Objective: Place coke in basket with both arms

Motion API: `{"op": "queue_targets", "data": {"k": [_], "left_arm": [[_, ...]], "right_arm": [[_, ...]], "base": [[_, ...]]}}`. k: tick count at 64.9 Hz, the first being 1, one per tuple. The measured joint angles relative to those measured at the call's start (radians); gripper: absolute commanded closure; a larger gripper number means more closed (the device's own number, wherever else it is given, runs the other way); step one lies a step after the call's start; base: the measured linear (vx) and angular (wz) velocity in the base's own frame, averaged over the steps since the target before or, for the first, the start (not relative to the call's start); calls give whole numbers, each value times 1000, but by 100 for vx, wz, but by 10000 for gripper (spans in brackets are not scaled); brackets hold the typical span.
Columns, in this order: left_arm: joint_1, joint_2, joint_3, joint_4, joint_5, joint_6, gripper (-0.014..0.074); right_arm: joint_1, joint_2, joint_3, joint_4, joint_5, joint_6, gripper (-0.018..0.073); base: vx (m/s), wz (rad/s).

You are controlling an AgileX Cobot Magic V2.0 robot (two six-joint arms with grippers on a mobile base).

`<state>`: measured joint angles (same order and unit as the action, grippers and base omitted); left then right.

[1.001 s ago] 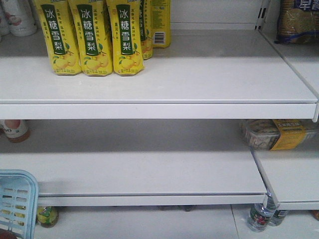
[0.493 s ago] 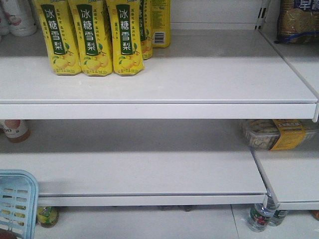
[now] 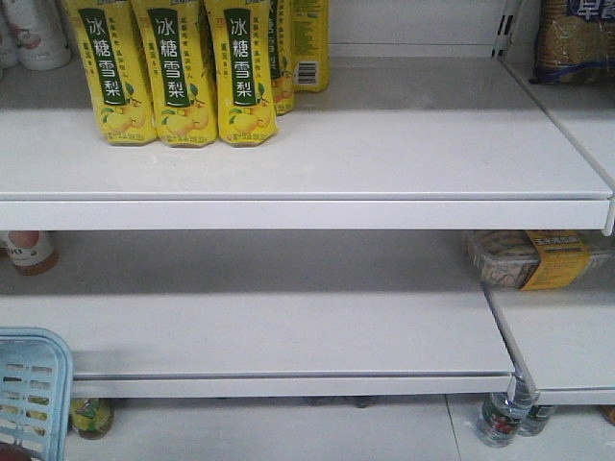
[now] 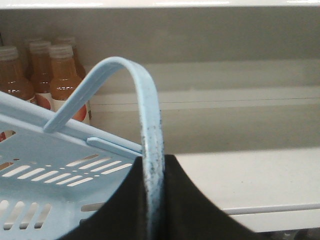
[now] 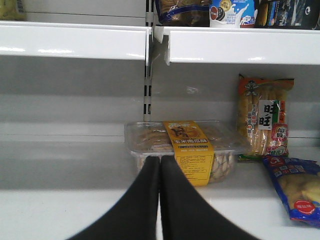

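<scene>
The coke does not show in any view. The light blue basket (image 3: 34, 384) pokes into the front view at the bottom left corner, in front of the lower shelf's edge. In the left wrist view its slotted wall (image 4: 50, 165) fills the lower left and one loop handle (image 4: 145, 85) arches up. My left gripper (image 4: 154, 159) is shut on that handle, with a black finger (image 4: 187, 205) pressed against each side of the strap. My right gripper (image 5: 160, 160) is shut with nothing in it, its tips meeting just in front of a clear snack box (image 5: 180, 150).
Yellow pear-drink bottles (image 3: 163, 72) stand on the upper shelf (image 3: 384, 154). Amber tea bottles (image 4: 55, 75) stand behind the basket. A snack pack (image 5: 265, 120) and a blue packet (image 5: 295, 190) lie right of the box. Water bottles (image 3: 500, 418) sit under the lower shelf (image 3: 288, 331).
The basket's corner has slipped very slightly to the left in the front view. Nothing else has visibly moved.
</scene>
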<state>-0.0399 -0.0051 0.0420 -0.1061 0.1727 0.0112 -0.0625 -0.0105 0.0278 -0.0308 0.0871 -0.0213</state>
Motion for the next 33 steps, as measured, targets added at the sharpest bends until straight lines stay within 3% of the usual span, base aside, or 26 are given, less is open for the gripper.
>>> {"op": "queue_targets", "data": {"k": [33], "left_arm": [[0, 0, 0, 0, 0, 0, 603]], "right_arm": [[0, 0, 0, 0, 0, 0, 569]], "base": [[0, 0]]}}
